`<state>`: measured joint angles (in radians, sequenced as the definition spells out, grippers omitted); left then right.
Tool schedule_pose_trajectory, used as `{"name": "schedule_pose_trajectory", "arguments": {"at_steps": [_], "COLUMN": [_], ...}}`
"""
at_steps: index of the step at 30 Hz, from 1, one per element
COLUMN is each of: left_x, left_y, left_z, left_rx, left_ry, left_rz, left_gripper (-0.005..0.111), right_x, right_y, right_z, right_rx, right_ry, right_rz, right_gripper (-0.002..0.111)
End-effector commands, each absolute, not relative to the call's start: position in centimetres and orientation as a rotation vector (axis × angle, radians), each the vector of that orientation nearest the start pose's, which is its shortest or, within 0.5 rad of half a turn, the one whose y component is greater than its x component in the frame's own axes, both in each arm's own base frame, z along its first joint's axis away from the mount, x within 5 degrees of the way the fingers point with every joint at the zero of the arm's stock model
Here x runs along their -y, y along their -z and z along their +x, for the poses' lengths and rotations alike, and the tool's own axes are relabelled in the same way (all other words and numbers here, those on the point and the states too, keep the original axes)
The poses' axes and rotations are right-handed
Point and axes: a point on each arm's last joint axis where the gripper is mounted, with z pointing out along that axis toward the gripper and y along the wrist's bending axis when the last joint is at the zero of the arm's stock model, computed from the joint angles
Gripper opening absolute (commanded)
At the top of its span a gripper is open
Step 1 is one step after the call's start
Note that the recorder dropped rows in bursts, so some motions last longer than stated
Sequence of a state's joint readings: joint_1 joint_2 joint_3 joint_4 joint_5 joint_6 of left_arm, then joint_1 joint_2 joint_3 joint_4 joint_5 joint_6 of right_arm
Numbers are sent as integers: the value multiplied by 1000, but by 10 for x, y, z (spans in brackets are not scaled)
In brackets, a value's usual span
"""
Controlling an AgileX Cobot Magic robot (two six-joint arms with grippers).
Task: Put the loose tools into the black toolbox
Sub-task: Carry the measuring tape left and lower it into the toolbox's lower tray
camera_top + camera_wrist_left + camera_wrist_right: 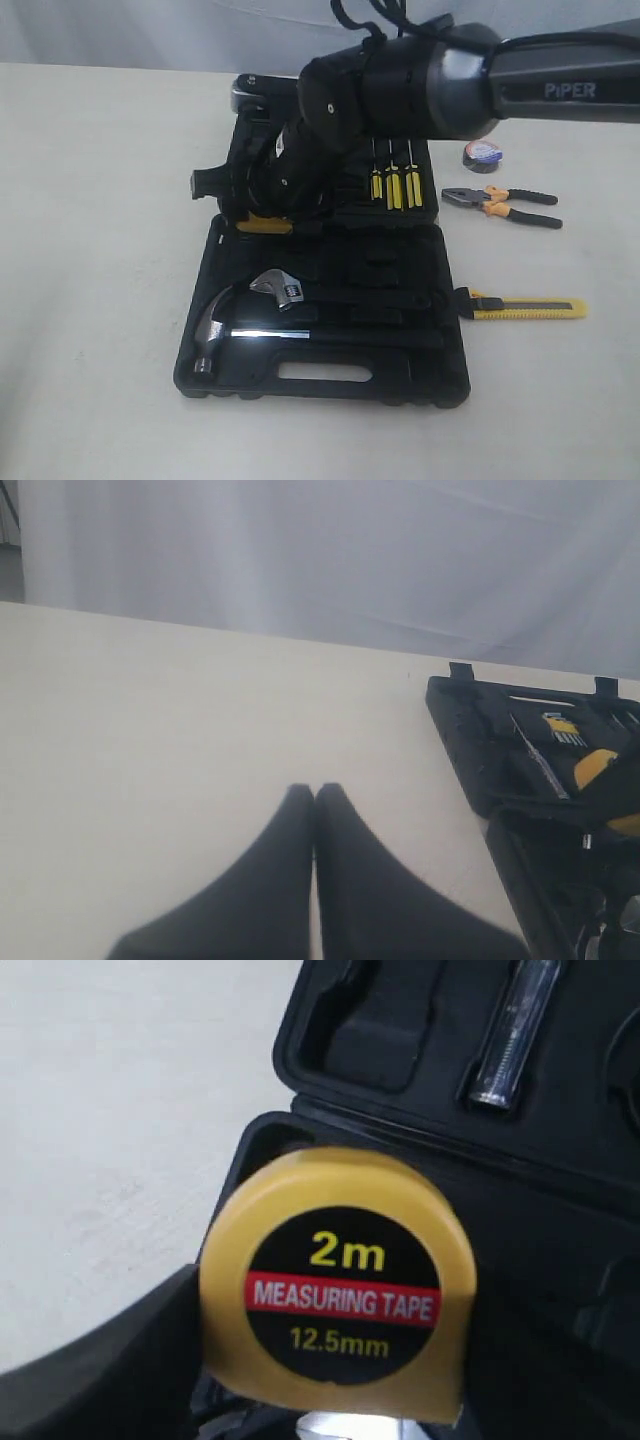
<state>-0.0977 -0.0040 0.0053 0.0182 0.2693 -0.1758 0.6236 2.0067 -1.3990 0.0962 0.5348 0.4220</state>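
The black toolbox (330,385) lies open in the middle of the table, and its edge (470,750) shows in the left wrist view. My right gripper (268,212) reaches across it and is shut on the yellow 2m tape measure (340,1280), holding it just above the left end of the box at the hinge line. To the right of the box lie the yellow-black utility knife (525,308), the pliers (505,203) and the small black tape roll (482,155). My left gripper (315,792) is shut and empty over bare table, left of the box.
A claw hammer (215,335) and an adjustable wrench (280,288) sit in the front half of the box. Yellow-handled screwdrivers (395,185) are in the rear half. The right arm (430,85) spans the back of the scene. A white curtain (320,550) hangs behind the table.
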Motion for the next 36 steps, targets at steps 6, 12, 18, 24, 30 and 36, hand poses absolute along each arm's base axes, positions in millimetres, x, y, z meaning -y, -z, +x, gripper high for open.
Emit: {"name": "schedule_pose_trajectory", "arguments": {"at_steps": [6,12,18,24,30,36], "left_x": [5,5,5,5,5,5], "left_y": [-189,-189,-189,-189,-189,-189], "left_z": [55,55,55,55,55,55], "left_rx": [-1757,-1757,-1757,-1757,-1757,-1757], "left_ry": [186,186,186,186,186,186], "left_rz": [-51,-51,-51,-51,-51,-51], "left_gripper": [0,0,0,0,0,0], "right_x": [-266,-276,-279,-287,-288,-287], "right_y": [-177,-174,-155,-147,-143,-143], "right_z": [347,344,347,347,348,348], "right_rx": [-2640,-2629,-2716,-2713,-2716,-2715], "right_ry": [-483,-509,-359,-333,-327,-321], "right_rz": [-179,-148,-175,-177,-180,-190], "right_gripper": [-1,-1,-1,-1,-1,0]}}
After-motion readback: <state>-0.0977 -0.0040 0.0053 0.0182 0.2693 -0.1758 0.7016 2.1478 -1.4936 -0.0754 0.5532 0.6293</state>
